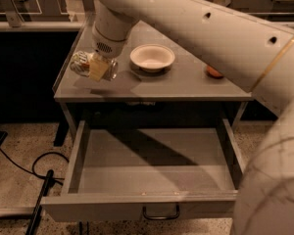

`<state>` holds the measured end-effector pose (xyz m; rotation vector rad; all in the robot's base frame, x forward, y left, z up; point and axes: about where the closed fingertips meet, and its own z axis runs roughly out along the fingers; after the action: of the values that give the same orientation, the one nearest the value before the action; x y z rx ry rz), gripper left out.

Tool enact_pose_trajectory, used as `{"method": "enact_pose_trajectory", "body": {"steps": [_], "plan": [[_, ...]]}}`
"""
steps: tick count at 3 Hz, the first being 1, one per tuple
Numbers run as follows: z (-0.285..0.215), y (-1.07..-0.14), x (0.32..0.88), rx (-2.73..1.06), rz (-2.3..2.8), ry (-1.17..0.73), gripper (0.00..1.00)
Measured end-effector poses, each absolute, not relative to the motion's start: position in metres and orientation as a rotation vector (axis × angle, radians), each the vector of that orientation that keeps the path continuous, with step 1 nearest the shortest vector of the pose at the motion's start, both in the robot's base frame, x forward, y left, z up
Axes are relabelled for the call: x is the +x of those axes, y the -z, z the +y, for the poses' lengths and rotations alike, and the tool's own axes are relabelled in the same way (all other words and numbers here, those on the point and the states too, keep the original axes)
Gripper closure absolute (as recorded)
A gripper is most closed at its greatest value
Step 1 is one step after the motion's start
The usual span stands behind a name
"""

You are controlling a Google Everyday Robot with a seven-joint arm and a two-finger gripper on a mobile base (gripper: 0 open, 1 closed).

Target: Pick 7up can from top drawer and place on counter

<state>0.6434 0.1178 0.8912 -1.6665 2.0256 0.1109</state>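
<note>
The gripper (97, 68) hung over the counter (186, 84), to the left of the white bowl (152, 58) and near it; its fingers were closed on the 7up can (80, 62), with one yellowish pad (100, 69) pressed against the middle of the can's near side. The can lay tilted in the grip, sticking out to the left and right of the pad, above the counter's left part; a dark shadow fell on the grey surface just below it; whether the can touched the counter could not be told.

The thick pale arm (196, 28) ran from the gripper up and across to the right of the bowl, passing behind and above it; its near segment filled the lower right corner of the view.

An orange (214, 72) sat on the counter well to the right of the bowl, partly hidden by the arm.

The top drawer (137, 205) stood pulled out below and in front of the bowl; the arm's shadow crossed its grey floor; a dark wire handle (160, 214) curved on its front panel.

A black cable (39, 199) lay on the speckled floor, far below and left of the bowl, beside the drawer's left wall.
</note>
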Motion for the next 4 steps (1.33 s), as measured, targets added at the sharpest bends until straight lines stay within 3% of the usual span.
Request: {"method": "enact_pose_trajectory", "body": {"steps": [4], "plan": [[0.163, -0.852, 0.692, -1.793, 2.033, -0.131, 1.00]]}}
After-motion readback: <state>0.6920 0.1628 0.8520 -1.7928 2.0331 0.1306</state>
